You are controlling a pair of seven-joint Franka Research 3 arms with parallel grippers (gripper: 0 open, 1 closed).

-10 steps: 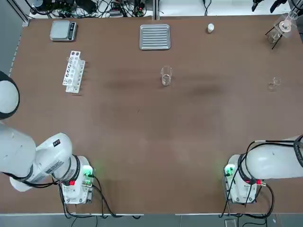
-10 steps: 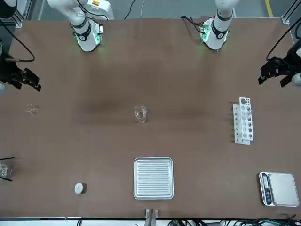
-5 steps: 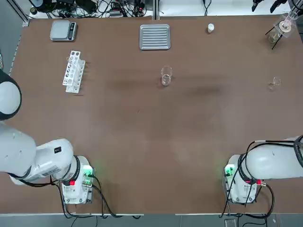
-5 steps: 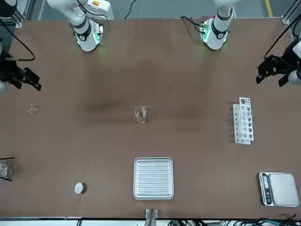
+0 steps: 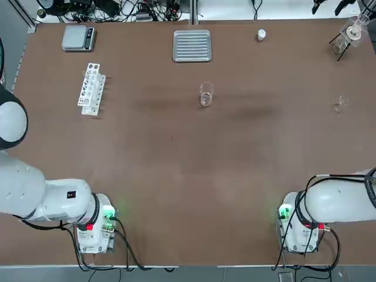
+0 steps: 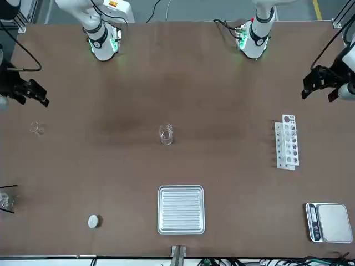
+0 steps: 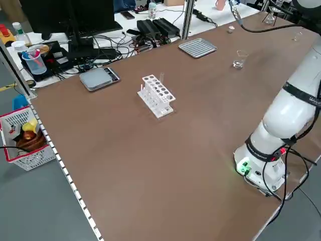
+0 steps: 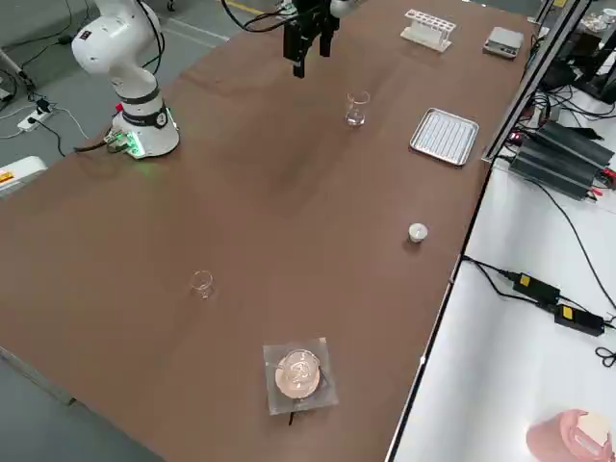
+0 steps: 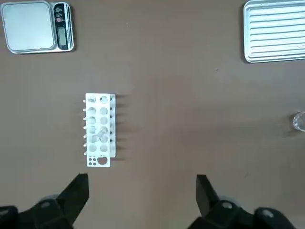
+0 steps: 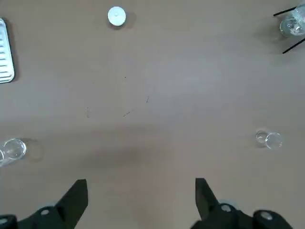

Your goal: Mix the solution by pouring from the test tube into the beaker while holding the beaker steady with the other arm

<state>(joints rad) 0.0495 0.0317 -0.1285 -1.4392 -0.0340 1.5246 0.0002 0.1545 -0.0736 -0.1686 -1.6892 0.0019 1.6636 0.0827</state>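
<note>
Can see the brown rectangular table (image 5: 176, 176) under the white, glossy, jointed left arm (image 5: 64, 197) and right arm (image 5: 341, 200). Can find in the front view, but not the top view, the small black two-finger left gripper (image 6: 318, 96) toward the picture's right edge and the matching right gripper (image 6: 34, 102) toward its left edge; from the wrist views, wide open and empty. Can spot the small clear glass cylindrical beaker (image 5: 206, 94) upright mid-table, nearer the robot than the ribbed silver metal tray (image 5: 192, 46). Compared with a second ago, swung slightly at the left arm, unchanged at the beaker.
</note>
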